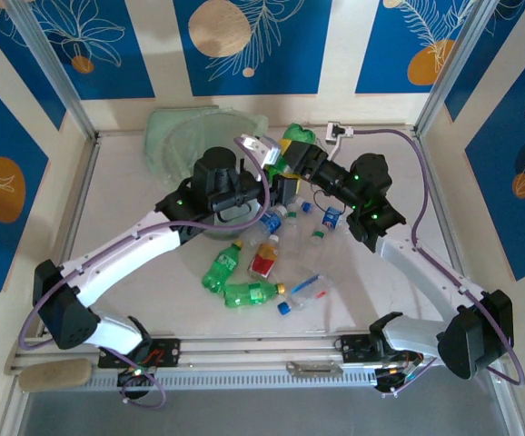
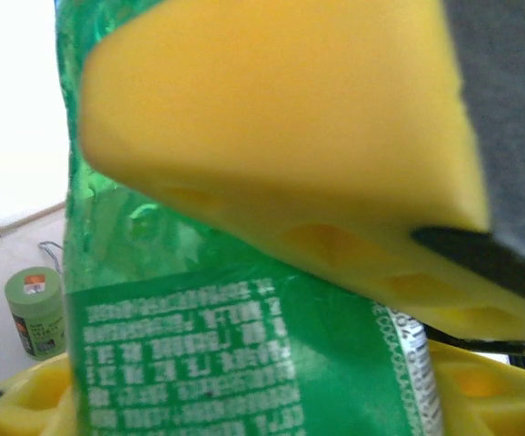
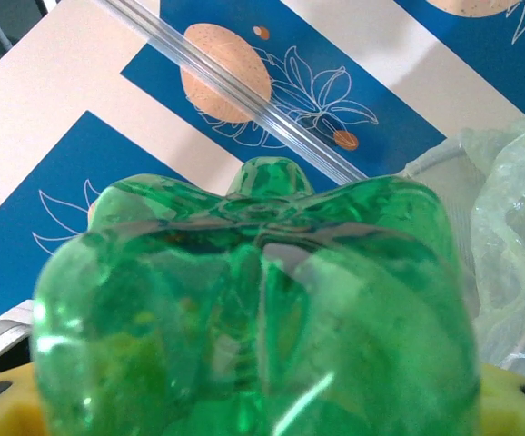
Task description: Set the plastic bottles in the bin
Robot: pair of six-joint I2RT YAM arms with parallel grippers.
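Loose bottles (image 1: 249, 294) lie scattered on the pale table (image 1: 135, 218), on the near side of the bin (image 1: 185, 136), some of them right beside it. Two are green and lie on their sides. A red-labelled bottle (image 1: 264, 257) with a white cap lies just beyond them, and clear ones with blue caps and labels are spread around them.

Farther in, both arms reach towards one spot just beside the bin, on the right arm's side of it. The left gripper (image 2: 272, 309) is clenched across the label of a green bottle (image 1: 297, 136), with the label's white print wedged between its yellow fingers (image 2: 272, 118). The right gripper (image 3: 258, 404) grasps what appears to be the same green bottle. That bottle's lobed, translucent base bulges out past the gripper's yellow fingertips and points at the blue-and-cream far wall.

In the left wrist view, a short olive cylinder (image 2: 35, 312) stands upright on the table behind the bottle. Its place relative to the bin cannot be told.

Farthest back, the bin sits against the far edge of the table. It is round, pale green and translucent, and its thin bag (image 3: 517, 254) is crumpled over the rim.
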